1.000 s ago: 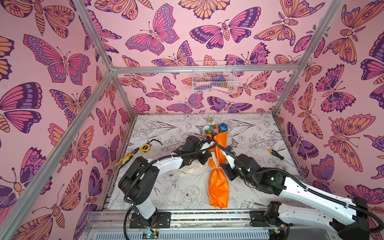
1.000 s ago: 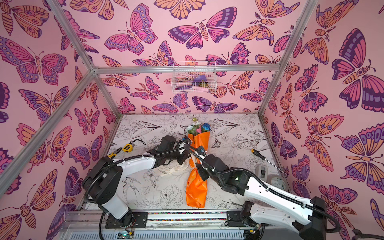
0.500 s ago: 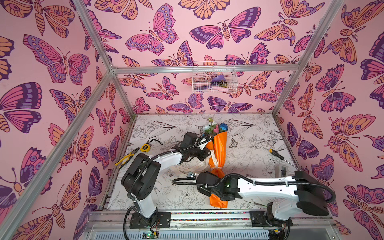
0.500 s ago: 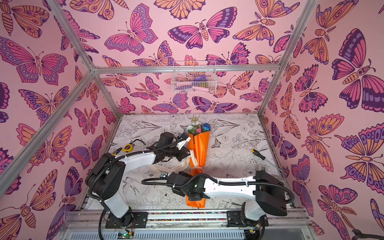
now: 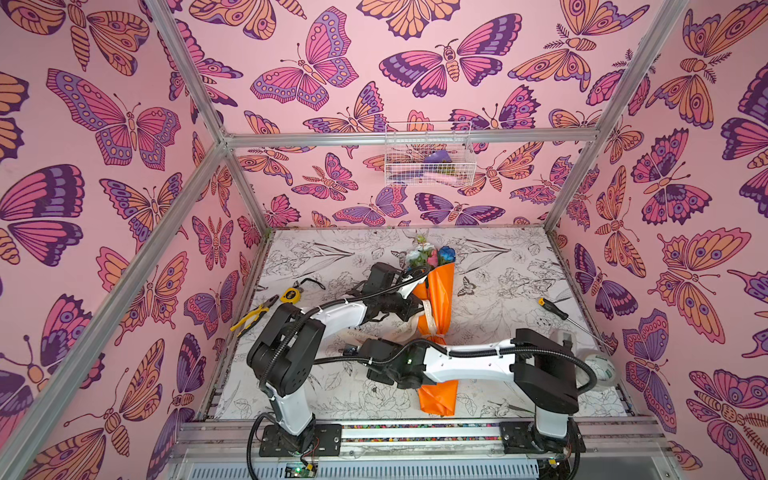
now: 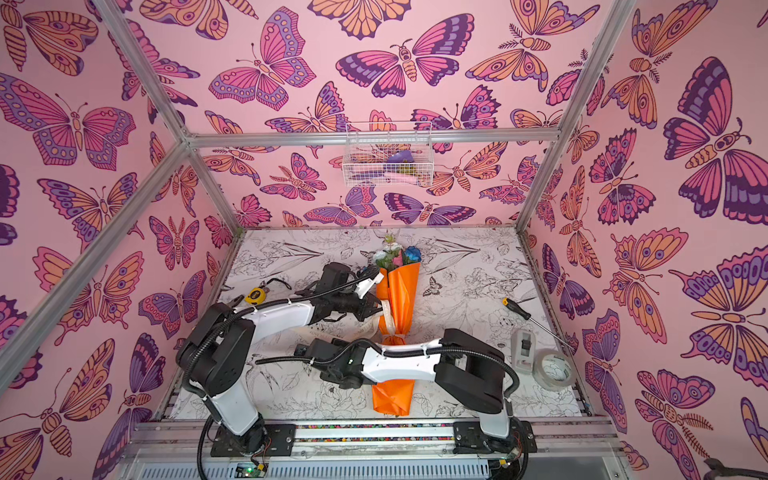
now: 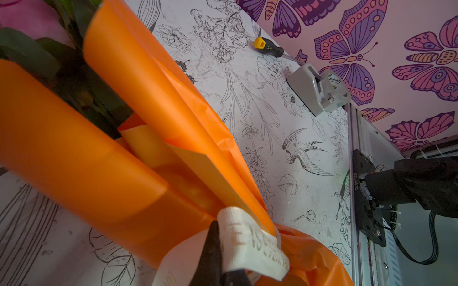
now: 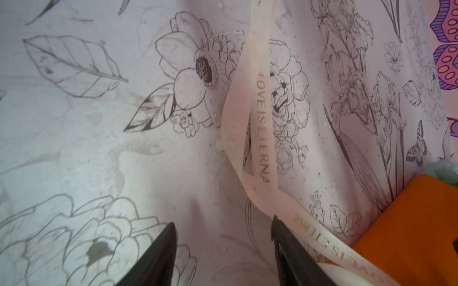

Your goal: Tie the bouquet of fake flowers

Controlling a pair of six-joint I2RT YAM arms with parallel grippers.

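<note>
The bouquet (image 5: 437, 297) (image 6: 400, 297) lies flat in the middle of the table (image 5: 505, 266), its blooms toward the back wall and its orange paper tail toward the front rail. A cream ribbon (image 5: 427, 310) (image 6: 386, 312) is cinched round the paper's narrow waist, and loose lengths trail onto the table to the left. The left gripper (image 5: 411, 309) (image 7: 220, 247) sits just left of the bouquet with its jaws pressed together, pinching a fold of ribbon (image 7: 247, 244) right against the orange paper (image 7: 74, 161). The right arm reaches across the bouquet's lower half. The right gripper (image 8: 223, 225) hangs low over the table to the left of the bouquet, jaws spread with nothing between them. The lettered ribbon (image 8: 262, 123) runs past one fingertip (image 8: 278, 222) on its outer side. A screwdriver (image 5: 552, 309) lies well to the right.
</note>
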